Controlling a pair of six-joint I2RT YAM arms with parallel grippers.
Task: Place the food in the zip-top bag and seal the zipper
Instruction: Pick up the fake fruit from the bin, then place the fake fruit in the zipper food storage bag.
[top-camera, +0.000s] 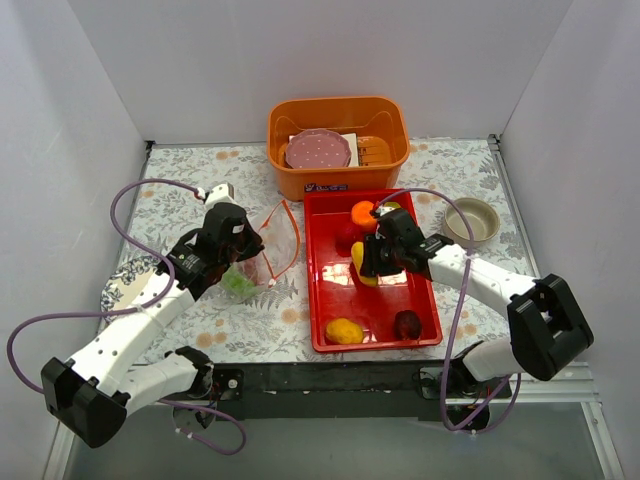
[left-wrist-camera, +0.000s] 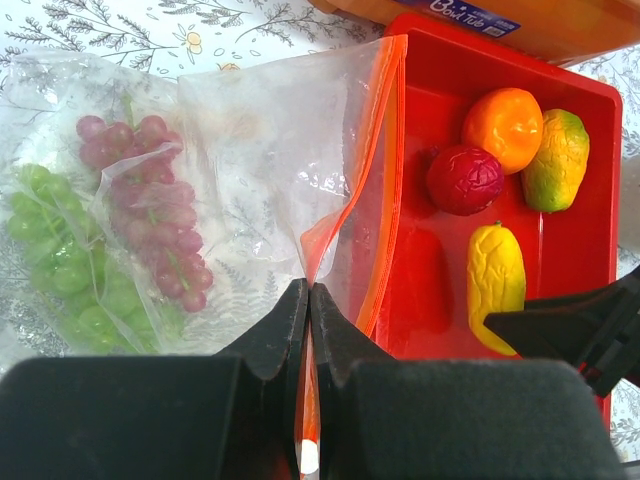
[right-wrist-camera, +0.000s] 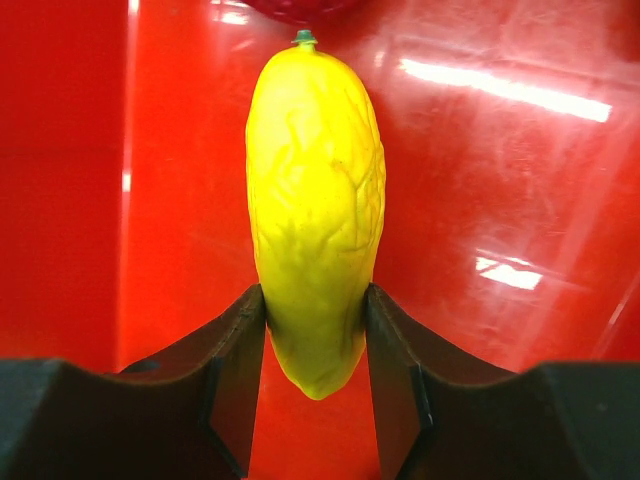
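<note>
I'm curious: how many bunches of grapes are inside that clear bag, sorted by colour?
Green grapes: 1
Purple grapes: 1
Total: 2

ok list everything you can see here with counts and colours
zip-top bag: 1, clear, orange-red zipper, left of the tray
green grapes: 1 bunch, in the bag
purple grapes: 1 bunch, in the bag
red tray: 1, table centre
yellow mango: 1, in the tray
orange: 1, tray's far end
green-yellow mango: 1, beside the orange
dark-red fruit: 2, tray's far end and near end
yellow-orange fruit: 1, tray's near end
tub: 1, orange, behind the tray
pink plate: 1, in the tub
bowl: 1, beige, right of the tray
left gripper: 1, black, shut on the bag
right gripper: 1, black, shut on the yellow mango
</note>
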